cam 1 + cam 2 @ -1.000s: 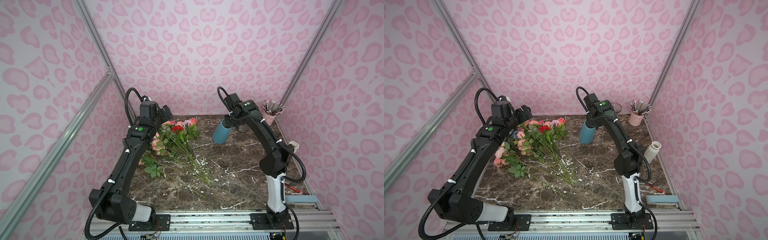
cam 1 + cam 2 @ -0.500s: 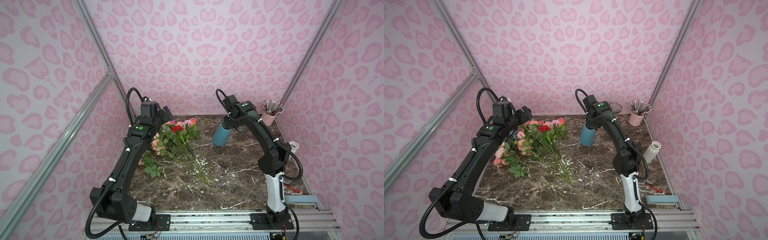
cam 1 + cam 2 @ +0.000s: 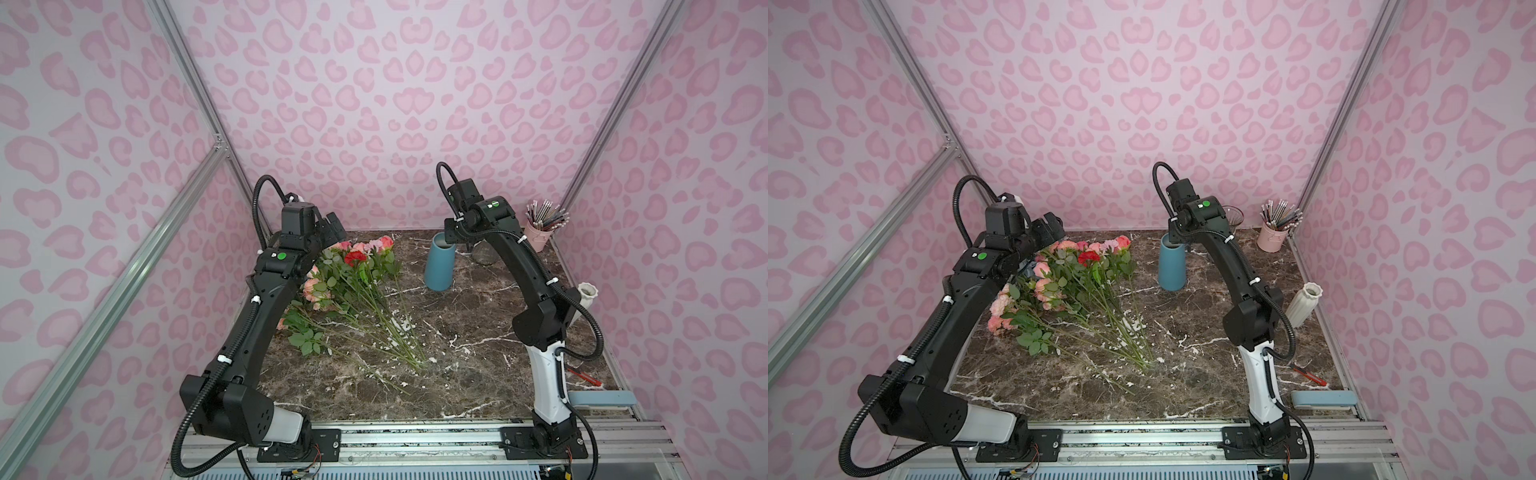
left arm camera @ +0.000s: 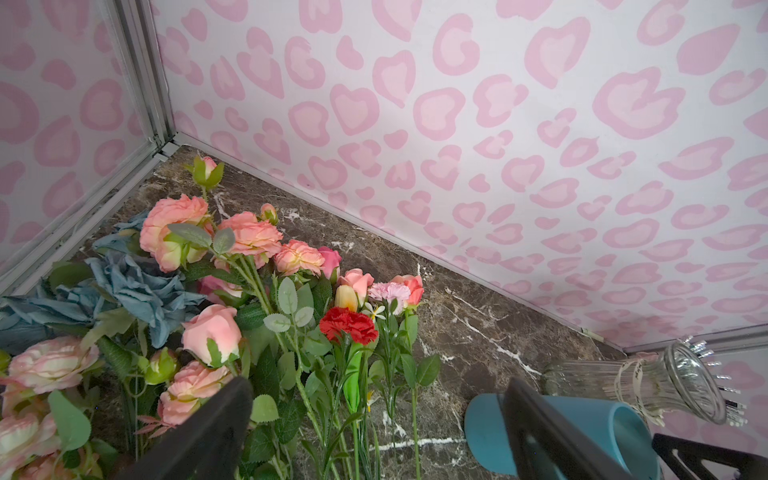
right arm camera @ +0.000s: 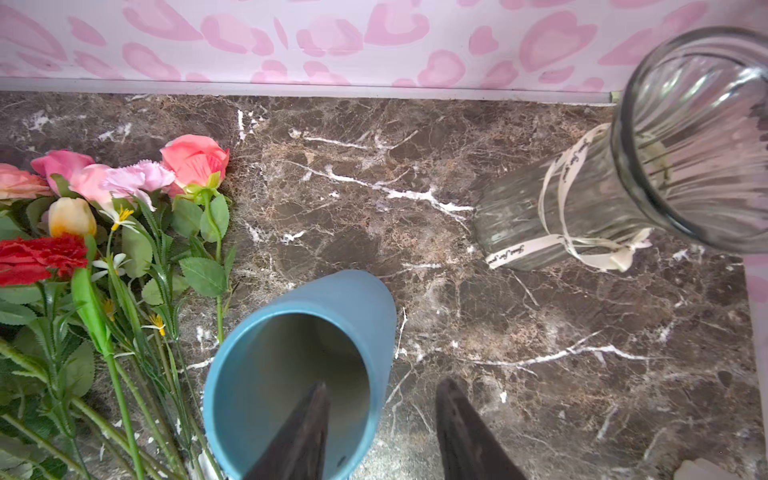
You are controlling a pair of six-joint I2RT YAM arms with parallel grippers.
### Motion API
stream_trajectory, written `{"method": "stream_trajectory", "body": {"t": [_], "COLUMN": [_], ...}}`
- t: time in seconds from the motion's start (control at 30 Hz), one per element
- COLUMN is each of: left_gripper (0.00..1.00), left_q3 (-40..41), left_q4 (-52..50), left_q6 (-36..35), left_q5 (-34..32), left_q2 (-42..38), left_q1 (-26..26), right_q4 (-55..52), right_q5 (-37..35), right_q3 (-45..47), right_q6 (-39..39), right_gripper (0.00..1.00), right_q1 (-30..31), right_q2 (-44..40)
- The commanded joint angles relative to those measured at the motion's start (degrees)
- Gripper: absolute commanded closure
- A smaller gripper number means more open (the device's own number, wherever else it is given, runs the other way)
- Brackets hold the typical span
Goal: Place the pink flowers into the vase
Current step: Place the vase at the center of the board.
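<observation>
Bright, even, diffuse light; only faint soft shadows lie under the pink flowers [image 3: 314, 288]. Wrist views bow straight lines near frame edges.

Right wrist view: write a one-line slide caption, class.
The right tool, open, straddles the rim of the blue vase; pink flowers lie on the marble table beside it, glass vase nearby.

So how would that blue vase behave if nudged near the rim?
Probably tippy: the blue vase stands tall and narrow on its base, and the right end effector straddles its rim. It looks empty in the right wrist view, so it is likely light. Round and smooth, it might roll if toppled.
</observation>
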State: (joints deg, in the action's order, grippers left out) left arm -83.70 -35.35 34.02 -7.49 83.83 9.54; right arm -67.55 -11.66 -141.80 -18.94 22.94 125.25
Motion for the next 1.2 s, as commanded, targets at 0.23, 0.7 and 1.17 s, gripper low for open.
{"method": "stream_trajectory", "body": {"t": [0.23, 0.7, 1.17], "left_gripper": [0.01, 0.13, 0.08], "left_q3": [-1.0, 0.6, 2.4], "left_q4": [1.2, 6.7, 4.9], "left_q6": [-1.1, 3.1, 3.2], "left_q5": [0.6, 10.0, 9.6], "left_q2": [3.1, 6.9, 3.2], "left_q1": [6.2, 12.9, 9.1], "right_q4": [20.4, 75.7, 97.5], "right_q5": [3.5, 32.3, 29.5], "right_q3": [33.5, 92.1, 93.2], "right_q6": [-12.1, -36.8, -47.3], "right_gripper": [0.70, 0.91, 0.93], "right_q1": [-0.2, -5.3, -3.0], "right_q2": [-24.2, -37.2, -19.9]}}
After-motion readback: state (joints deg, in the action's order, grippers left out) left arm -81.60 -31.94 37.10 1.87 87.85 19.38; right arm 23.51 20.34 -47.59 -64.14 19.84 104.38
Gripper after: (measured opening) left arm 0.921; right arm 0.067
